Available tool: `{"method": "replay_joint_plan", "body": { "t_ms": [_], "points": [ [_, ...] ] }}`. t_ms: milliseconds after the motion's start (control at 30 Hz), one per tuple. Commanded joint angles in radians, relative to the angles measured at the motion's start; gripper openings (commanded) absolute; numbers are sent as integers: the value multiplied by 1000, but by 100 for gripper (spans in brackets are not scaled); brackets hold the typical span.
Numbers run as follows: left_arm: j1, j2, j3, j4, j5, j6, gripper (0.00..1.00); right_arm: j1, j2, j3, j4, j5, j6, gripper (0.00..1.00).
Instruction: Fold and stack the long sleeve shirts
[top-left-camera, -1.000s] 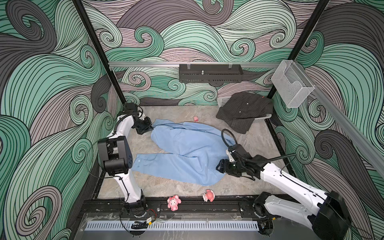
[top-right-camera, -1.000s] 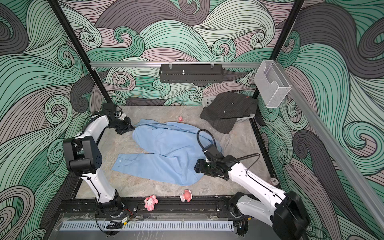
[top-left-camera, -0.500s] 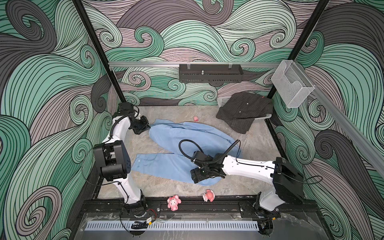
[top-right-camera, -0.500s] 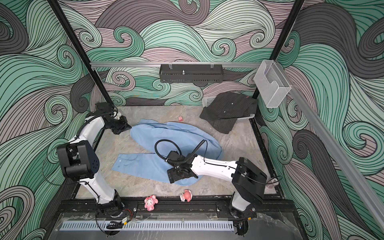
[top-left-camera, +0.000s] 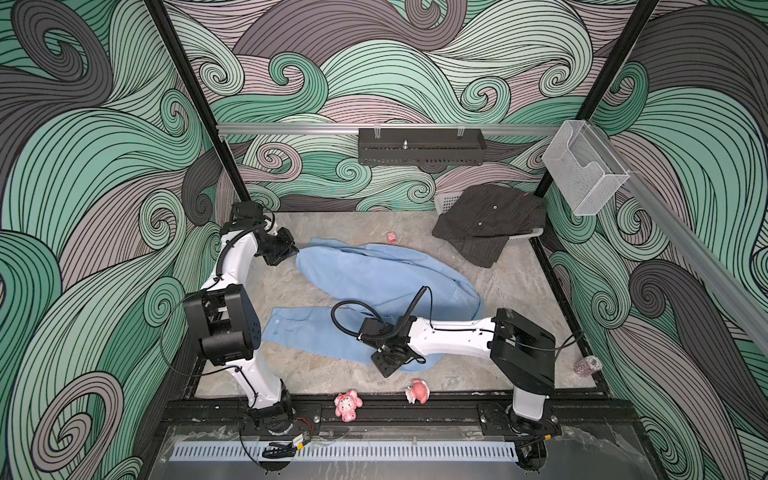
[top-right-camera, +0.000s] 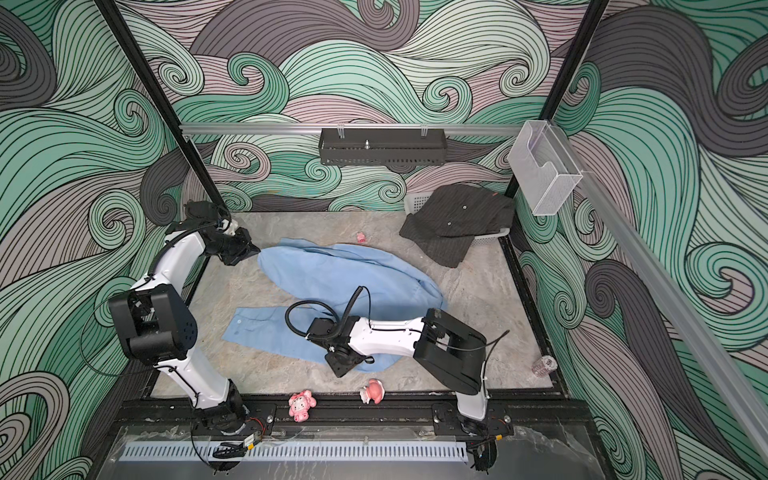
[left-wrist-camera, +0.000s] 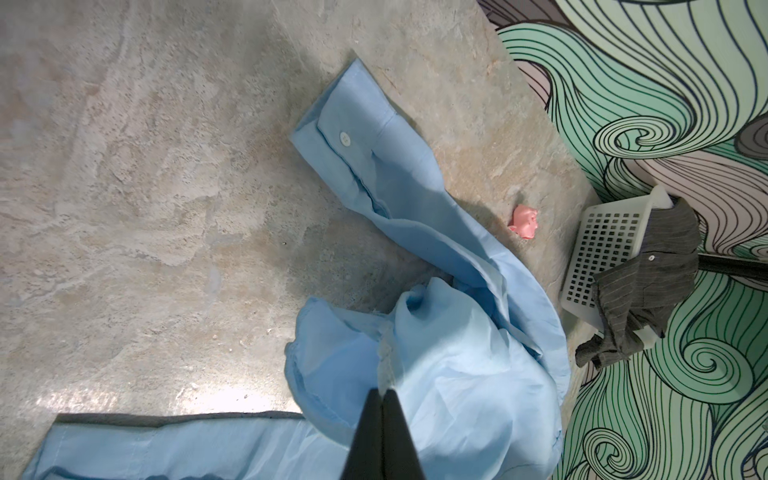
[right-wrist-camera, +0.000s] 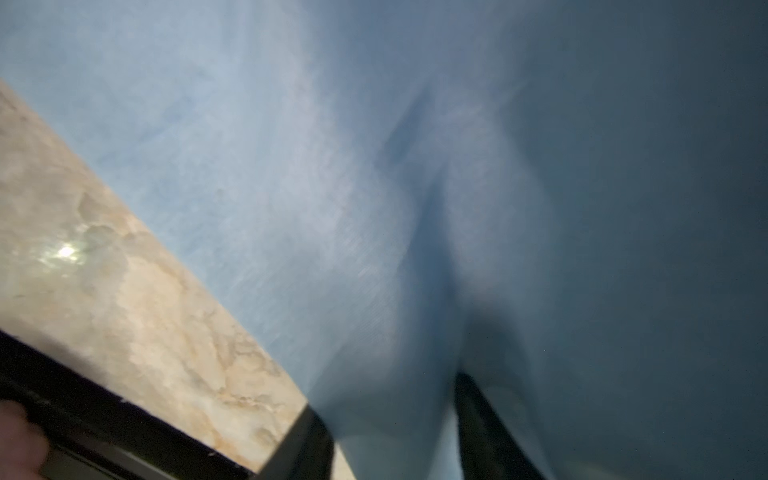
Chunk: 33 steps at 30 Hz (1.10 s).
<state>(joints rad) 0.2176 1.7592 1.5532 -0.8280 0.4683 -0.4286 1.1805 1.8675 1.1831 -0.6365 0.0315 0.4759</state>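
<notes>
The light blue shirt (top-left-camera: 386, 282) (top-right-camera: 353, 282) lies spread and rumpled across the middle of the stone table. One cuffed sleeve (left-wrist-camera: 353, 137) stretches toward the back. My left gripper (top-left-camera: 291, 253) (top-right-camera: 253, 251) (left-wrist-camera: 382, 390) is at the shirt's back left edge, shut on a thin fold of it. My right gripper (top-left-camera: 386, 365) (top-right-camera: 343, 365) (right-wrist-camera: 384, 395) points down at the shirt's front hem. Its fingers are open over the blue cloth (right-wrist-camera: 374, 208). The dark pinstriped shirt (top-left-camera: 490, 220) (top-right-camera: 457, 216) (left-wrist-camera: 648, 270) hangs over a basket at the back right.
A white perforated basket (top-left-camera: 446, 203) (left-wrist-camera: 602, 249) sits under the dark shirt. Two pink toys (top-left-camera: 348, 406) (top-left-camera: 417, 390) lie by the front rail, and a small pink piece (top-left-camera: 391, 237) lies behind the blue shirt. A small jar (top-left-camera: 586, 365) stands at the right edge.
My right arm swung left across the blue shirt to its front hem and its jaws are open over the cloth. The left gripper stayed shut and drew slightly back left.
</notes>
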Motion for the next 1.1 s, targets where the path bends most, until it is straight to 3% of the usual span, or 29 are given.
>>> {"method": "replay_joint_plan", "body": {
  "t_ms": [0, 233, 467, 800, 867, 933, 1067],
  "points": [
    [17, -9, 65, -16, 0, -14, 0, -61, -123, -22, -47, 56, -70, 1],
    [26, 67, 245, 23, 3, -69, 0, -347, -467, 87, -143, -43, -377, 0],
    [29, 171, 491, 46, -40, -154, 0, -653, -524, 356, -194, -161, -603, 0],
    [31, 414, 893, -56, -57, -228, 0, -846, -335, 622, -109, -133, -749, 0],
    [32, 494, 1049, -64, -49, -272, 0, -869, -254, 742, -112, -101, -780, 0],
    [38, 488, 1035, 91, -30, -373, 0, -885, -171, 903, -112, -79, -806, 0],
    [47, 485, 1142, 238, -40, -494, 0, -889, -34, 1272, -158, -43, -863, 0]
  ]
}}
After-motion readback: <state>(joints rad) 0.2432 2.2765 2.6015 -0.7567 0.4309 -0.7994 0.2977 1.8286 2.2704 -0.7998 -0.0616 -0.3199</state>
